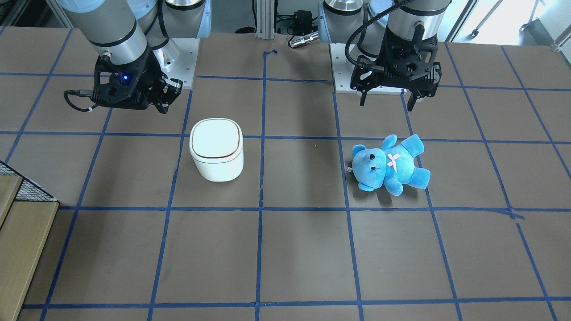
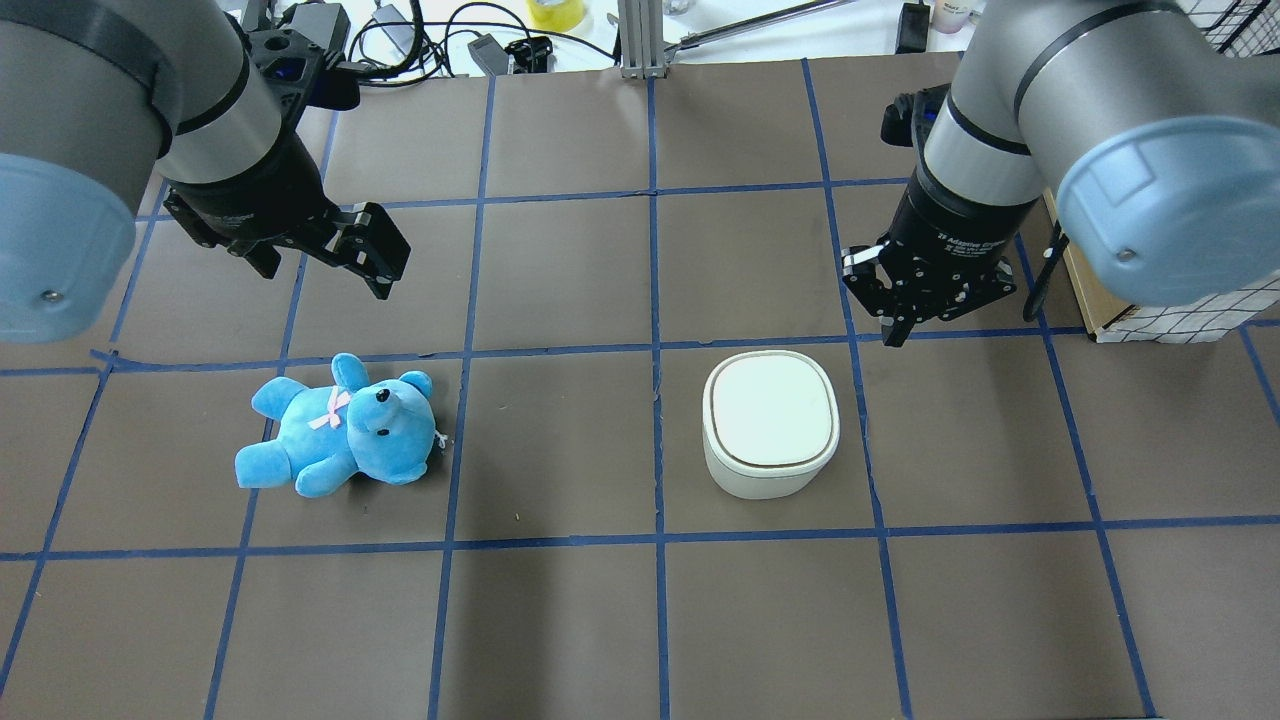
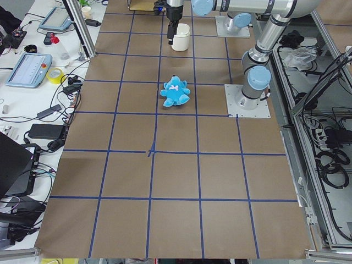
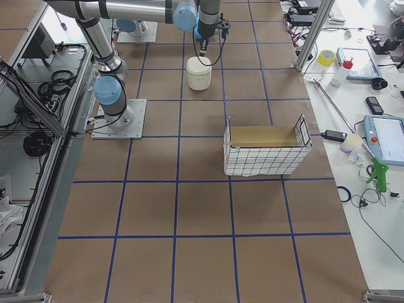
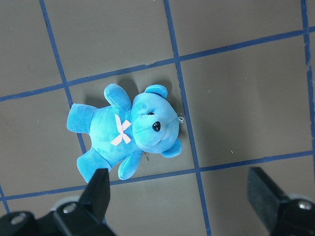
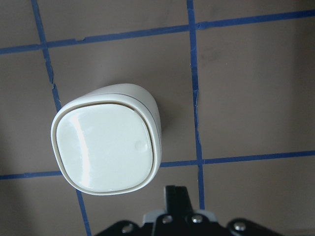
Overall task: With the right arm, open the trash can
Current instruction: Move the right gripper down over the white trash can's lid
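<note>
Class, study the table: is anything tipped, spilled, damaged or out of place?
Nothing stands out. The trash can stands upright with its lid shut; the blue teddy bear lies on its back, well apart from it. Nothing looks spilled or damaged.

The trash can (image 1: 217, 149) is a little white bin with a rounded-square shape. It stands upright on the table (image 1: 303, 258), and its flat lid is down, with a thin dark seam running round the edge. There's a tiny round dimple near one corner of the lid. The right arm (image 2: 1000, 130) is silver-grey with a pale blue joint cap. Its black right gripper (image 6: 177, 194) has a small blue light and hangs just beside the can without touching it, fingers pressed together.
</note>
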Available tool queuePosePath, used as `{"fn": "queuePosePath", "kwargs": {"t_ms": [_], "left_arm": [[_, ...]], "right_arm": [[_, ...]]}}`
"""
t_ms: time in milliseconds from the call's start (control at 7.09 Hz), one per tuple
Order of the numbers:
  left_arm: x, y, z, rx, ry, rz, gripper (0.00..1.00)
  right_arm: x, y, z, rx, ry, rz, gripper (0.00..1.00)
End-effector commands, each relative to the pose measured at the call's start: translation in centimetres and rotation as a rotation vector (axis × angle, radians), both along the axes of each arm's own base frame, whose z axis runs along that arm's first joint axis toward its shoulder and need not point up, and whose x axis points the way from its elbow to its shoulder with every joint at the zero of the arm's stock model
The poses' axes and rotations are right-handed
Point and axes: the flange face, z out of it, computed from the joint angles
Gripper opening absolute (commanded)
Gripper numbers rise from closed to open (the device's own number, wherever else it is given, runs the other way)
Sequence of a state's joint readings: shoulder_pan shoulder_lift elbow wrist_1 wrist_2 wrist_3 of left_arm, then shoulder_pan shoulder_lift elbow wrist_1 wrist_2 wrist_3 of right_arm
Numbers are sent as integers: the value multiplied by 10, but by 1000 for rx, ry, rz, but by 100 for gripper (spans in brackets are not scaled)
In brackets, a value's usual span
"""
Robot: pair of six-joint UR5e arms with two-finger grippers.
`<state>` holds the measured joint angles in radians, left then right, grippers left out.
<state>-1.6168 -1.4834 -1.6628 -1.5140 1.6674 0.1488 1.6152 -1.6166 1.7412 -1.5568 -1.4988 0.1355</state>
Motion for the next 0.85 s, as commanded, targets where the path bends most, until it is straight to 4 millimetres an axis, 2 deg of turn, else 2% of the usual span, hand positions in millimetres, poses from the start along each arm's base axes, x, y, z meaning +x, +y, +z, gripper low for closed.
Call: {"fn": "queuePosePath", "kwargs": {"t_ms": [0,282,705], "left_arm": [[0,0,0,0,0,0,100],[0,0,0,0,0,0,100],[0,0,0,0,0,0,100]], "right_arm": [[11,7,-22,22,-6,21,0],[20,0,-50,31,-5,39,0],[25,-13,-74,55,-4,50,0]]}}
